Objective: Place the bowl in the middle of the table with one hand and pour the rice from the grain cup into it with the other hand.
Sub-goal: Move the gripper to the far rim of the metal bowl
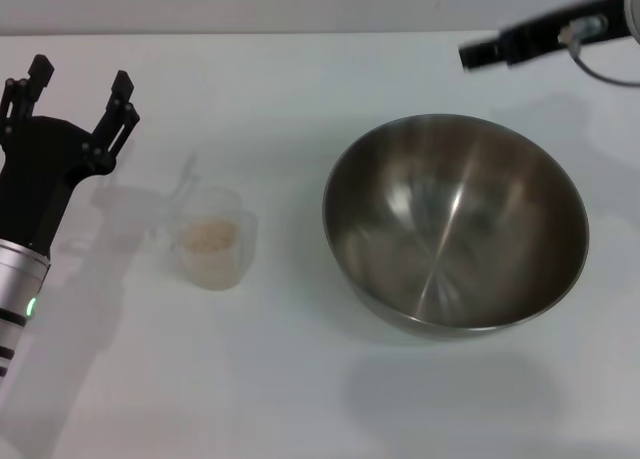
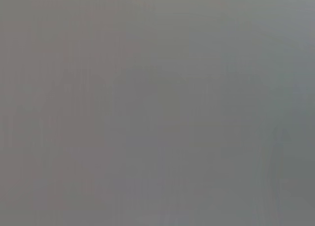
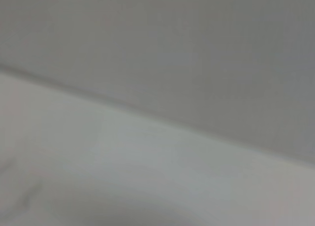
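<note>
Here the bowl sits upright on the table, right of centre, its brushed inside empty as far as the head view shows. To its left, apart from it, stands the grain cup with the rice low inside; its clear handle is hard to make out. Farther left, the left gripper hangs above the table near the cup, prongs spread wide, holding nothing. The right gripper is at the far right, beyond the bowl and apart from it, cut off by the edge; whether it is open I cannot tell. The left wrist view is a featureless grey; the right wrist view shows perhaps only the table's edge.
</note>
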Robot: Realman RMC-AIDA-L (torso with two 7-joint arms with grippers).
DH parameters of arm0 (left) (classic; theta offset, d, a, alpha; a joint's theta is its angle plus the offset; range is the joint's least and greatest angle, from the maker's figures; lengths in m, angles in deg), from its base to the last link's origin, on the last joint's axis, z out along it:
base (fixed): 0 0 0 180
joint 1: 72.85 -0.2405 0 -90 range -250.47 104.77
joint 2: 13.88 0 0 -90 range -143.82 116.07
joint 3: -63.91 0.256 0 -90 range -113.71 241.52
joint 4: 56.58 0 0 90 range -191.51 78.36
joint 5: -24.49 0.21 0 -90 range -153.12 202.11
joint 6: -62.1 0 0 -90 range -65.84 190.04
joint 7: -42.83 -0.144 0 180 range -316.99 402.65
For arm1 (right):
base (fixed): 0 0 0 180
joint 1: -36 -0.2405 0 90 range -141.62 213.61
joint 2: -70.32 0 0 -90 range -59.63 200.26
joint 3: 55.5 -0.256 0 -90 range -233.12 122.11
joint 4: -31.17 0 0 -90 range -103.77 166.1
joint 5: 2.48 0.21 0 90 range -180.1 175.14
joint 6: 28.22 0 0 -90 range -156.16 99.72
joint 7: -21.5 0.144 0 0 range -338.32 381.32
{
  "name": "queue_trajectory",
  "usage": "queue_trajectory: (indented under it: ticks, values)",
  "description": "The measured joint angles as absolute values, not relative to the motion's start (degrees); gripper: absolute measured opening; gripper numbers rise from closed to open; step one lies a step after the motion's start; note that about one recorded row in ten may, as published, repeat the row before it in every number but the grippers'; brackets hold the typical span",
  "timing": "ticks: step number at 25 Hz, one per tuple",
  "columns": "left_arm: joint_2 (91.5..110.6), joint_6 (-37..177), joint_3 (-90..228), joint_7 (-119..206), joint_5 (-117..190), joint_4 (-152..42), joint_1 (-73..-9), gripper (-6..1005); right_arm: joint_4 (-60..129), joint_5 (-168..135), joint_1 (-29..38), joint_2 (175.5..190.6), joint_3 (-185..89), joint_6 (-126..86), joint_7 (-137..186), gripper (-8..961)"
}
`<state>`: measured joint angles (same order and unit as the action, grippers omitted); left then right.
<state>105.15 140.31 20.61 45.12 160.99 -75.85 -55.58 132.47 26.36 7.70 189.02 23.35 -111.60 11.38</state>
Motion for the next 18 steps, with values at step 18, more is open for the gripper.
queue_trajectory:
  ticks: [18]
  values:
    - [105.12, 140.25, 20.63, 45.12, 160.99, -75.2, -55.42, 830, 119.25, 20.48, 2.09, 188.26, 18.76, -121.87, 3.24, 734]
